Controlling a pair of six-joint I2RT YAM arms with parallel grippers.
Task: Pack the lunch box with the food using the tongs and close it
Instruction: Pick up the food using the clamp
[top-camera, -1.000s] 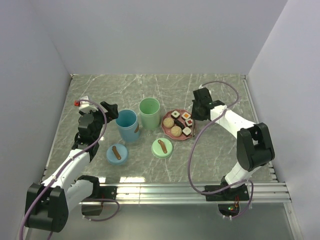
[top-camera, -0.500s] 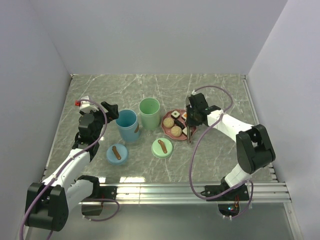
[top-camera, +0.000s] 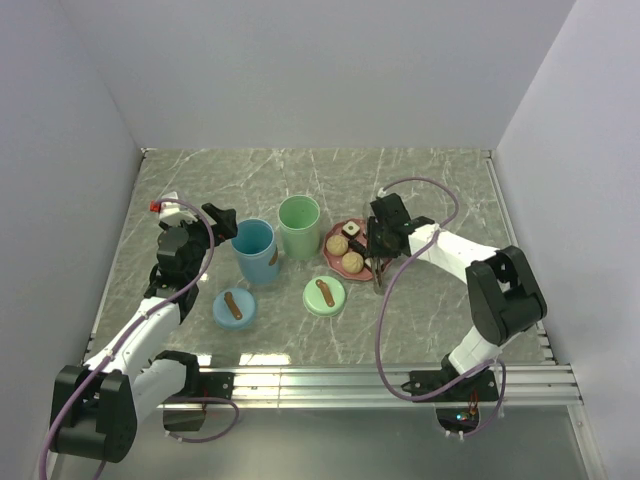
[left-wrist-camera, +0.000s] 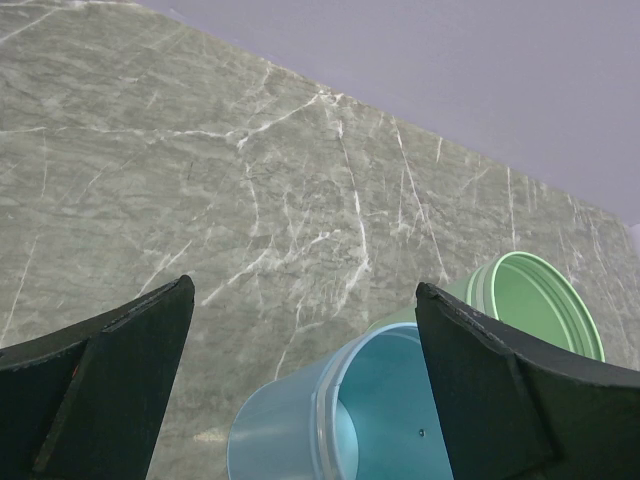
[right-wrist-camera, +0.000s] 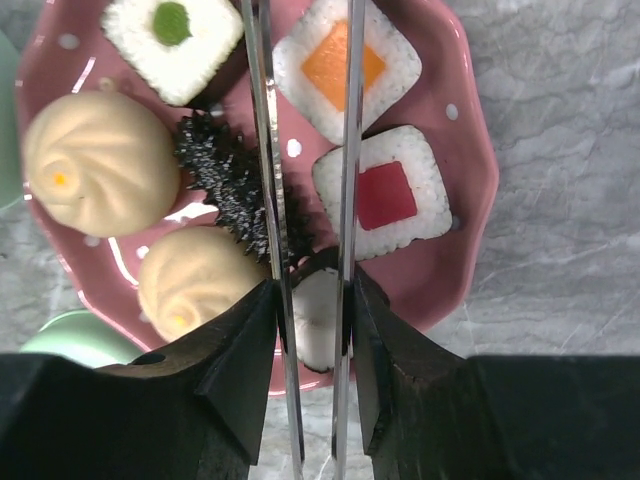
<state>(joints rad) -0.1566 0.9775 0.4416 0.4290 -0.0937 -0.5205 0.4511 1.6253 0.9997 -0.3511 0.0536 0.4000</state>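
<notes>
The right gripper (right-wrist-camera: 312, 300) is pinching tongs (right-wrist-camera: 264, 150) over the plate (right-wrist-camera: 470, 190)
Two buns (right-wrist-camera: 100, 165) and five sushi (right-wrist-camera: 345, 65) are lying on it, one half hiding under the fingers (right-wrist-camera: 240, 380); left gripper (left-wrist-camera: 302, 300) is gaping wide beside two cups (left-wrist-camera: 390, 410)

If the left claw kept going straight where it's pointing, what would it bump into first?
Probably the blue cup, right ahead between the open left gripper's fingers. The green cup stands behind it. Depth is hard to judge.

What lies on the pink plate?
On the plate: two buns, three square sushi pieces with green, orange and red centres, and a dark spiky piece. Another white piece is partly hidden by the right hand and tongs.
</notes>
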